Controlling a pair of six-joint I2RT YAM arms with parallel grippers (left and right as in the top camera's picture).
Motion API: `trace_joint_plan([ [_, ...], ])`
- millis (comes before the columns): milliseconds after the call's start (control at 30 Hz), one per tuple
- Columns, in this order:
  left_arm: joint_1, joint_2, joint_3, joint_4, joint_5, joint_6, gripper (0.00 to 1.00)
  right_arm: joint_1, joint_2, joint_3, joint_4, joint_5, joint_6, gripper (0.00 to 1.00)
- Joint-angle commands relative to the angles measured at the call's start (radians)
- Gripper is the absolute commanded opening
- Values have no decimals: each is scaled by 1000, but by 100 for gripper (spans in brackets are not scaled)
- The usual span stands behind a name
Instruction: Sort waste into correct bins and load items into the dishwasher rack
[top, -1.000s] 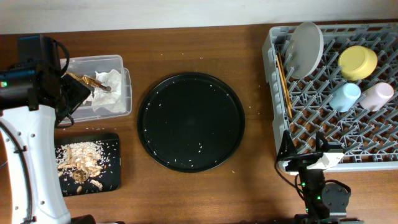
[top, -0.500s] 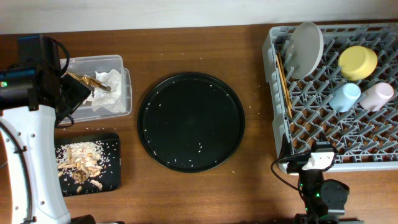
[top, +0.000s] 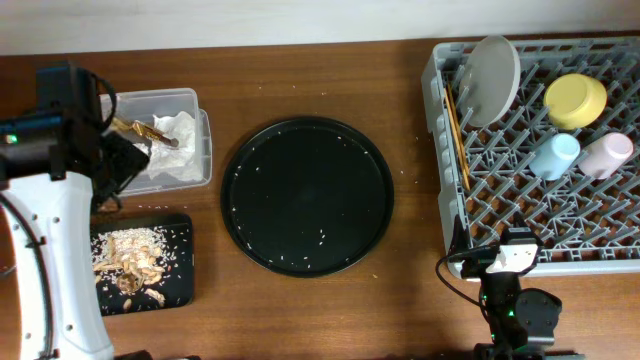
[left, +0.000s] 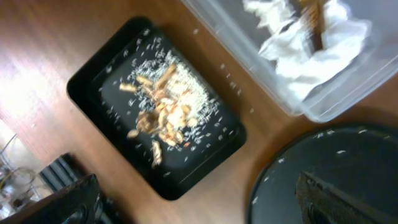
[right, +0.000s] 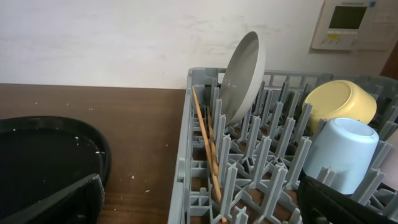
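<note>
Grey plastic fills the right side from overhead: the dishwasher rack (top: 437, 150) holds the grey plate (top: 490, 80) upright at its far left corner. The chopsticks (top: 458, 135) lie along its left wall, the yellow bowl (top: 576, 100) sits farther right, and the light-blue cup (top: 554, 155) and pink cup (top: 606, 153) stand side by side just nearer. A round black tray (top: 307, 195), flecked with crumbs, sits mid-table. On the left, the clear tub (top: 195, 150) contains the napkins (top: 175, 150) and brownish wrapper (top: 140, 131). Nearer, the shallow black tray (top: 180, 290) carries the food scraps (top: 128, 262). In the left wrist view, your left gripper (left: 198, 180) hangs above the shallow tray, fingers spread wide. In the right wrist view, your right gripper (right: 200, 179) faces the rack's left wall, likewise spread wide.
</note>
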Motion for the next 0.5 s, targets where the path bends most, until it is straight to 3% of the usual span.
trace_joint_plan([
  [0,-8,-126,-338,233,48,24,99,5,-9,-6,-4,-12,-3,98],
  [33,-8,-167,-449,347,95,91,99,5,-9,-6,-4,-12,-3,98],
  [100,-8,-300,-725,692,249,368,99,5,-9,-6,-4,-12,-3,98],
  [167,-34,-450,-943,929,291,497,100,5,-9,-6,-4,-12,-3,98],
  [333,-135,-846,-1433,1436,292,502,99,5,-9,-6,-4,-12,-3,98],
  [400,-135,-989,-1585,1522,292,504,99,5,-9,-6,-4,-12,-3,98],
  [467,-135,-1041,-1627,1535,291,511,99,5,-9,-6,-4,-12,-3,98],
])
